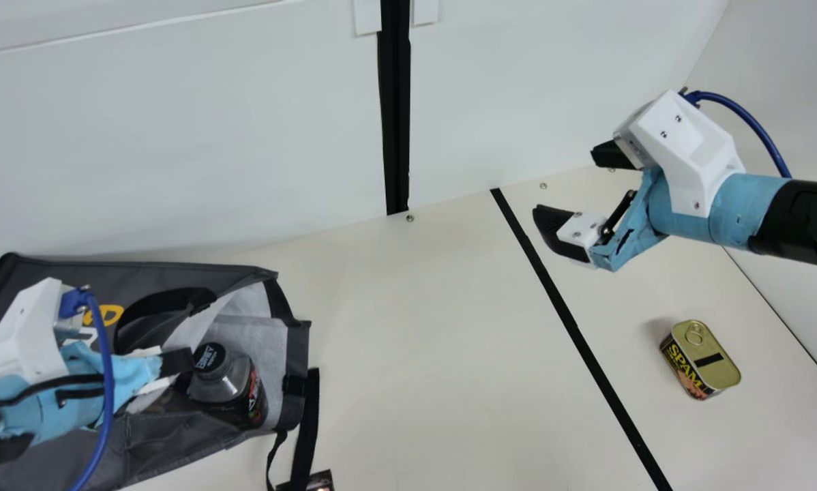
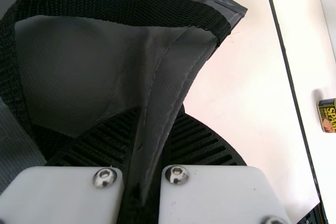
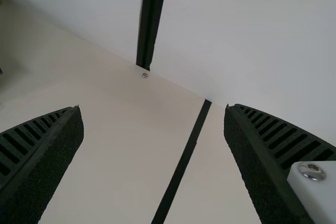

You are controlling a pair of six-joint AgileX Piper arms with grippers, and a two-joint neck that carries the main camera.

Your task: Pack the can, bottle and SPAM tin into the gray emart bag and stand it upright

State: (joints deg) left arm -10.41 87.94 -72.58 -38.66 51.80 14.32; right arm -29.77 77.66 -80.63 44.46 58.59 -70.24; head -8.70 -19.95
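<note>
The gray bag (image 1: 176, 447) lies on its side at the left of the main view, its mouth facing right. Inside the mouth is the dark-capped bottle (image 1: 221, 382). My left gripper (image 1: 180, 361) is at the bag's opening beside the cap; in the left wrist view my left gripper (image 2: 144, 156) is shut on a fold of the bag's edge (image 2: 170, 82). The SPAM tin (image 1: 705, 358) stands on the table at the right. Above and behind it my right gripper (image 1: 572, 194) hangs open; in the right wrist view my right gripper (image 3: 155, 124) has nothing between its fingers.
A small dark object (image 1: 321, 481) lies at the main view's bottom edge by the bag's hanging strap (image 1: 306, 429). Black tape (image 1: 572, 327) crosses the table (image 1: 436, 354) between bag and tin. White walls stand behind and at the right.
</note>
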